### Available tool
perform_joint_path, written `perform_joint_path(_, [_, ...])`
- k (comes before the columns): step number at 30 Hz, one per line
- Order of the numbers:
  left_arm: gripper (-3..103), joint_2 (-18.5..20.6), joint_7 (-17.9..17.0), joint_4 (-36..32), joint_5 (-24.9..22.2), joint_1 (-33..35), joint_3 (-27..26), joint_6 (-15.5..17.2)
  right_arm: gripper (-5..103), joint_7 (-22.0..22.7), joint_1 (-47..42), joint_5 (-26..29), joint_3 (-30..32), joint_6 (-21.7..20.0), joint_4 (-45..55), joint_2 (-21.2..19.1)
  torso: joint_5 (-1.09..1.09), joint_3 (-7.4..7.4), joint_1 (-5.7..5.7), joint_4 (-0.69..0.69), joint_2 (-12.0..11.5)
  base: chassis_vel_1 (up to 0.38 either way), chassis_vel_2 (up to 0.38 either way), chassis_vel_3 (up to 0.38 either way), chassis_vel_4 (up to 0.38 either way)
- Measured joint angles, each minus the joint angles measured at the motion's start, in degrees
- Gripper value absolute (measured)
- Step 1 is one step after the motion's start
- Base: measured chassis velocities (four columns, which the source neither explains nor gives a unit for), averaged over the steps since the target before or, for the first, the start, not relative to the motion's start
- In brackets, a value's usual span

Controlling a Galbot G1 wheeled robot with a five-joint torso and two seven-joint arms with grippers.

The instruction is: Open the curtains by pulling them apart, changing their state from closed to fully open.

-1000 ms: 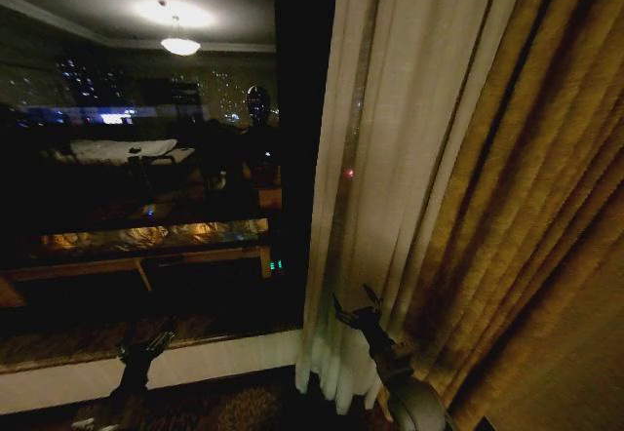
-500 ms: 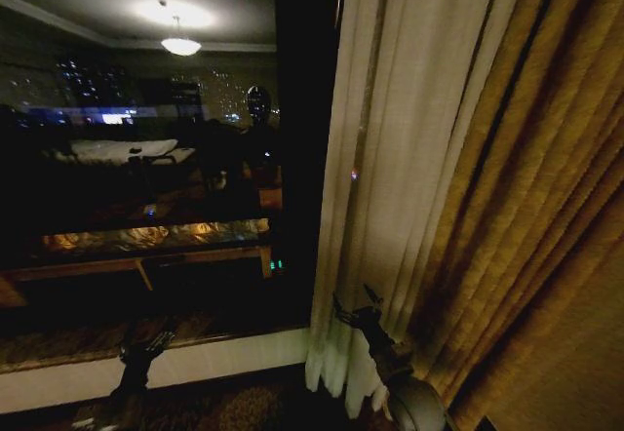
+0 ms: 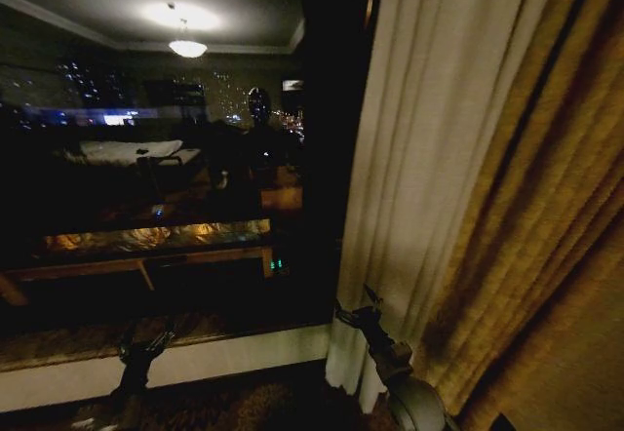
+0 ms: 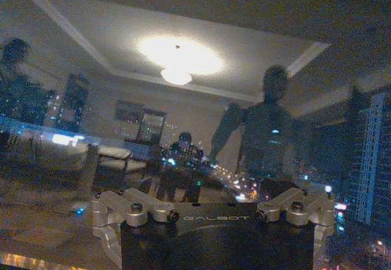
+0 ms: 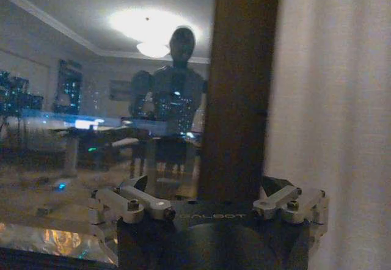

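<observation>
Night window, dark glass [image 3: 146,187] filling the left and centre of the head view, mirroring a ceiling lamp [image 3: 187,48] and the room behind. The sheer cream curtain [image 3: 429,158] hangs in the right half of the frame, gathered into pleats against the golden-brown drape [image 3: 556,236] at far right; its inner edge runs down from upper centre to the floor at lower centre. Only this one sheer panel can be made out; a second is not evident. Right pincer [image 3: 359,312] sits at lower centre, raised, its tip touching or just beside the curtain's inner edge; whether its fingers are spread or pressed on fabric cannot be told. In the right wrist view the same curtain [image 5: 333,117] stands beside a dark window post [image 5: 241,87]. Left pincer [image 3: 146,345] is at lower left, low by the white sill [image 3: 205,358], well apart from the fabric, apparently idle; finger state likewise cannot be told. Judgement: the step in hand is drawing the right-hand panel outward, and much glass is already bared. The next move calls for carrying that edge farther toward the drape until the fabric is fully bunched, keeping contact so the thin cloth does not slip free.
</observation>
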Motion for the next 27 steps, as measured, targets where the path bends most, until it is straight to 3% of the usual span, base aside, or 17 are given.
perform_joint_path(27, [100, 0.0, 0.0, 0.0, 0.0, 0.0, 0.0, 0.0, 100, 0.0, 0.0, 0.0, 0.0, 0.0, 0.0, 0.0, 0.02, 0.0, 0.0, 0.0, 0.0, 0.357, 0.348, -0.355, -0.335])
